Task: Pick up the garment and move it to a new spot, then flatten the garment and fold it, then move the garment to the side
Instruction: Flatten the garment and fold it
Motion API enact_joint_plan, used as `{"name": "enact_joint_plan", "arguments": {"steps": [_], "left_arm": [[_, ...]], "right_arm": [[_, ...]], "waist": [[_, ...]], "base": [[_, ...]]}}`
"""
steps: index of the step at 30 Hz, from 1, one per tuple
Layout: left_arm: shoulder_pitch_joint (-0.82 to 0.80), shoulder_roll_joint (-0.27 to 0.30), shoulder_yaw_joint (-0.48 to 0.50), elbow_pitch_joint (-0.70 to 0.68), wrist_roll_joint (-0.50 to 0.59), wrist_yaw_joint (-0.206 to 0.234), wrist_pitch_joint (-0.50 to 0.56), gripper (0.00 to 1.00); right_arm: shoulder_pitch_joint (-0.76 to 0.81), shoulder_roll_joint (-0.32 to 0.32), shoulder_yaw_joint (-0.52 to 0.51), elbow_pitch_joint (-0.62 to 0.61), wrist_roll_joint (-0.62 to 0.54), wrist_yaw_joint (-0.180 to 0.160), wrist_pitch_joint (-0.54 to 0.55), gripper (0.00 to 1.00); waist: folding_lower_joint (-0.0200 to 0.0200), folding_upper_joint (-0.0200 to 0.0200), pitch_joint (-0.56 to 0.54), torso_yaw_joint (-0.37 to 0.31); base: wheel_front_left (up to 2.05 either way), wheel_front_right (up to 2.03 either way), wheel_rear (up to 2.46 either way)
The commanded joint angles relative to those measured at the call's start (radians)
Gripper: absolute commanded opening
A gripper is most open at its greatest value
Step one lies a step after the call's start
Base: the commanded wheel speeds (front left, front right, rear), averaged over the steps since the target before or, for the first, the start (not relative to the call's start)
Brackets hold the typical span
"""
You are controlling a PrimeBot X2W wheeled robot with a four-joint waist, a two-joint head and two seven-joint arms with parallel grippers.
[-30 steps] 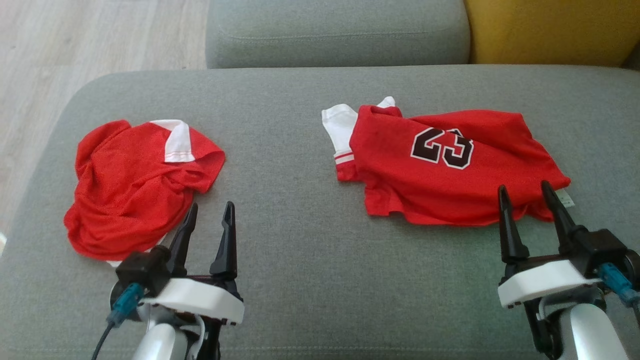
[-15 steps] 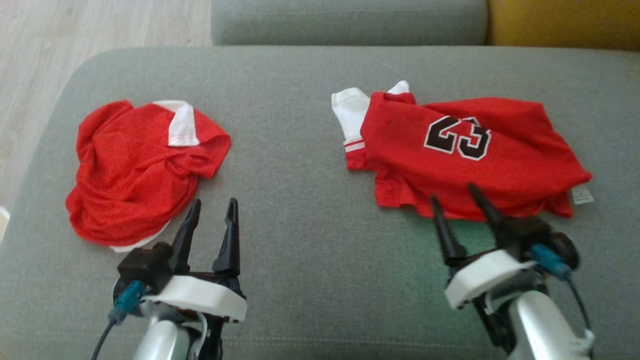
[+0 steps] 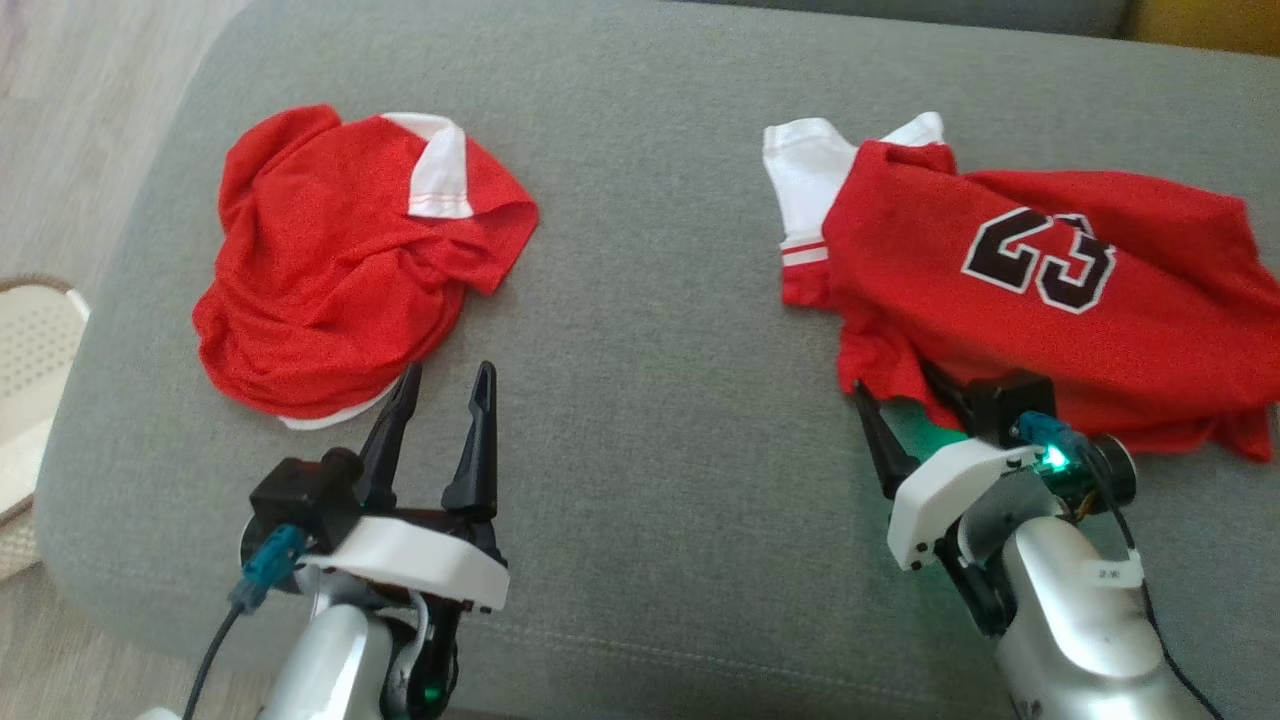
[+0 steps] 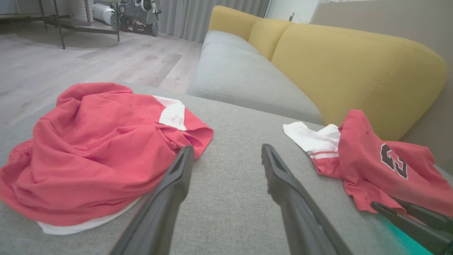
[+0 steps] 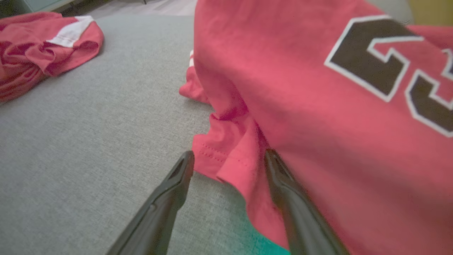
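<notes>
The garment, a red jersey [image 3: 1040,290] with a black 23 and a white sleeve, lies rumpled on the right of the grey cushion [image 3: 650,300]. My right gripper [image 3: 893,388] is open at its near-left hem corner. In the right wrist view a fold of the hem [image 5: 233,159] sits between the spread fingers of the right gripper [image 5: 229,156]. A second red garment [image 3: 350,270] with a white patch lies crumpled on the left. My left gripper [image 3: 450,372] is open over bare cushion just off that garment's near-right edge, with nothing between the fingers of the left gripper [image 4: 227,148].
A white perforated basket [image 3: 30,380] stands on the floor past the cushion's left edge. Behind are another grey seat [image 4: 240,78] and yellow backrests [image 4: 354,71]. Bare cushion lies between the two garments and along the near edge.
The head camera has tilted down and shifted. My right gripper has moved left along the jersey's near hem to its near-left corner, still open. The left gripper has stayed put.
</notes>
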Motion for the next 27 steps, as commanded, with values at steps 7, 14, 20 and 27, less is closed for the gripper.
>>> {"name": "enact_joint_plan", "arguments": {"steps": [7, 14, 20, 27], "left_arm": [[-0.056, 0.004, 0.013, -0.033, -0.016, -0.002, -0.008, 1.00], [-0.071, 0.004, -0.001, -0.026, -0.024, 0.002, -0.008, 1.00], [-0.062, 0.004, 0.004, -0.020, -0.020, 0.008, -0.008, 1.00], [-0.033, 0.004, 0.003, -0.018, -0.026, 0.015, -0.008, 1.00]], "right_arm": [[-0.094, 0.000, -0.003, 0.076, -0.009, -0.001, -0.030, 1.00], [-0.145, 0.002, 0.032, 0.167, -0.005, -0.001, -0.050, 0.00], [-0.212, -0.019, 0.024, 0.151, -0.053, -0.001, -0.125, 0.00], [-0.375, -0.052, 0.028, 0.065, -0.112, -0.001, -0.163, 0.00]], "waist": [[0.0000, 0.0000, 0.036, 0.035], [0.0000, 0.0000, 0.032, 0.051], [0.0000, 0.0000, -0.022, 0.040], [0.0000, 0.0000, -0.110, 0.032]], "base": [[0.00, 0.00, 0.00], [0.00, 0.00, 0.00], [0.00, 0.00, 0.00], [0.00, 0.00, 0.00]]}}
